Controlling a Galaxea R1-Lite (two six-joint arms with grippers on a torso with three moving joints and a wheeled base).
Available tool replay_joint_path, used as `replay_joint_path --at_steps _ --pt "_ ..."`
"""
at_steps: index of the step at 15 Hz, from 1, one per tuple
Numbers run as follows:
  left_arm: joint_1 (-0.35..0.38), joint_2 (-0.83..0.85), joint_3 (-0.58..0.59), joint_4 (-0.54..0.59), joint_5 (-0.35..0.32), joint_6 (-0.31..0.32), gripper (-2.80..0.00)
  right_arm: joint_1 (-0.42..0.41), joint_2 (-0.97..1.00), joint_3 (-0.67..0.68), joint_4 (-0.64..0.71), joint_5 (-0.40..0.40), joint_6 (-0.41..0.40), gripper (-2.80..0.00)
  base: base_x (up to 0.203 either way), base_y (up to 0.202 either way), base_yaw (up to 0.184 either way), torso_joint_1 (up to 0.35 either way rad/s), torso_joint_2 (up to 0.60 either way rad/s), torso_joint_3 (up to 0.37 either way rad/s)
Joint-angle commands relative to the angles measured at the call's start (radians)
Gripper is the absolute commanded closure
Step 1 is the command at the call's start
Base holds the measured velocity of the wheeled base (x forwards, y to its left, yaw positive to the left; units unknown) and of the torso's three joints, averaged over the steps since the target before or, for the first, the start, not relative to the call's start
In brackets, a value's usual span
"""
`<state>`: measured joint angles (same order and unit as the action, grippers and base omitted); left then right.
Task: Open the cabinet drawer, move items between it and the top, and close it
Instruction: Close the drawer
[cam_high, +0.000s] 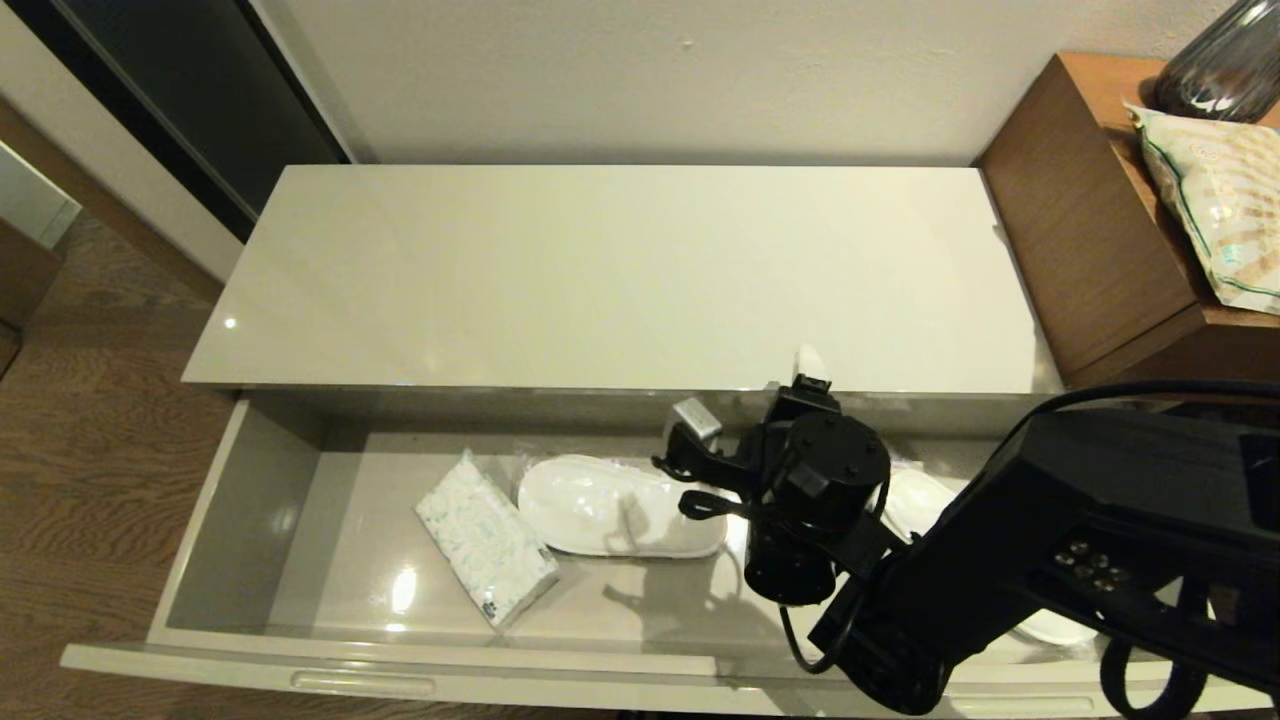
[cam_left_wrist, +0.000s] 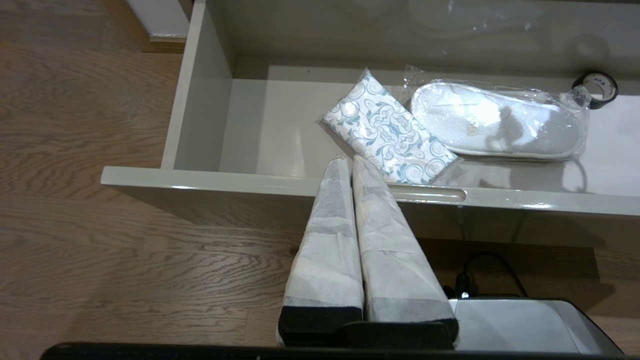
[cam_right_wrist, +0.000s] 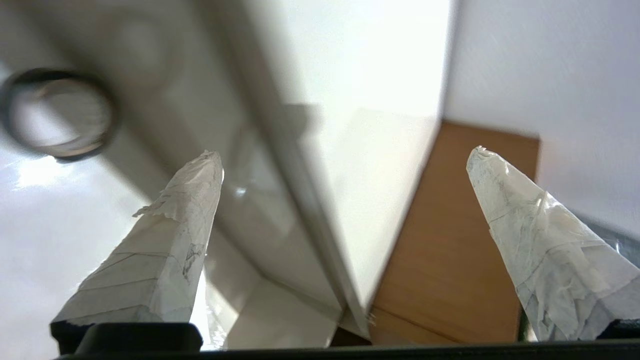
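The cabinet drawer (cam_high: 250, 490) stands pulled out below the bare glossy top (cam_high: 620, 270). On the drawer floor lies the white tissue pack (cam_high: 487, 548) with blue print, also in the left wrist view (cam_left_wrist: 387, 135). The black tape roll (cam_left_wrist: 597, 89) sits near the drawer's back wall; the right wrist view shows it (cam_right_wrist: 57, 114) beside one finger. My right gripper (cam_high: 750, 390) hangs open and empty over the drawer's back right, at the edge of the top (cam_right_wrist: 380, 100). My left gripper (cam_left_wrist: 345, 162) is shut and parked in front of the drawer's front edge (cam_left_wrist: 225, 177).
A pair of white slippers in clear plastic (cam_high: 620, 505) lies beside the tissue pack, with another white slipper (cam_high: 920, 500) under my right arm. A taller brown wooden table (cam_high: 1080, 230) adjoins the cabinet on the right, holding a snack bag (cam_high: 1220, 200) and a dark vase (cam_high: 1220, 60).
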<state>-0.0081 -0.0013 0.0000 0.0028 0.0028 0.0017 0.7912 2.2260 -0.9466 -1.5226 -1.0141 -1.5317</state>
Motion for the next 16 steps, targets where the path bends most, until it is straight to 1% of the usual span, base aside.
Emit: replay_joint_path --at_steps 1,3,6,8,10,12,13,15,16 --pt "0.0 0.001 0.0 0.0 0.0 0.0 0.0 -0.004 -0.099 -0.005 -0.007 -0.019 -0.005 -2.8 0.0 0.0 0.0 0.0 0.0 0.0" --pt "0.0 0.001 0.0 0.0 0.0 0.0 0.0 -0.006 -0.169 -0.02 -0.007 -0.048 -0.001 -2.8 0.0 0.0 0.0 0.0 0.0 0.0" --pt "0.0 0.001 0.0 0.0 0.0 0.0 0.0 -0.008 -0.276 -0.087 -0.007 -0.099 0.001 -2.8 0.0 0.0 0.0 0.0 0.0 0.0" --pt "0.0 0.001 0.0 0.0 0.0 0.0 0.0 -0.006 -0.354 -0.145 0.013 -0.13 0.0 -2.8 0.0 0.0 0.0 0.0 0.0 0.0" --pt "0.0 0.001 0.0 0.0 0.0 0.0 0.0 0.0 -0.427 -0.235 0.063 -0.188 -0.001 -2.8 0.0 0.0 0.0 0.0 0.0 0.0" --pt "0.0 0.001 0.0 0.0 0.0 0.0 0.0 0.002 -0.474 -0.373 0.13 -0.252 -0.001 -2.8 0.0 0.0 0.0 0.0 0.0 0.0" --pt "0.0 0.001 0.0 -0.001 0.0 0.0 0.0 0.003 -0.486 -0.482 0.172 -0.297 -0.001 -2.8 0.0 0.0 0.0 0.0 0.0 0.0" --pt "0.0 0.001 0.0 0.0 0.0 0.0 0.0 0.006 -0.495 -0.772 0.268 -0.387 -0.004 -2.8 0.0 0.0 0.0 0.0 0.0 0.0" --pt "0.0 0.001 0.0 0.0 0.0 0.0 0.0 0.007 -0.505 -0.898 0.308 -0.415 -0.006 -2.8 0.0 0.0 0.0 0.0 0.0 0.0"
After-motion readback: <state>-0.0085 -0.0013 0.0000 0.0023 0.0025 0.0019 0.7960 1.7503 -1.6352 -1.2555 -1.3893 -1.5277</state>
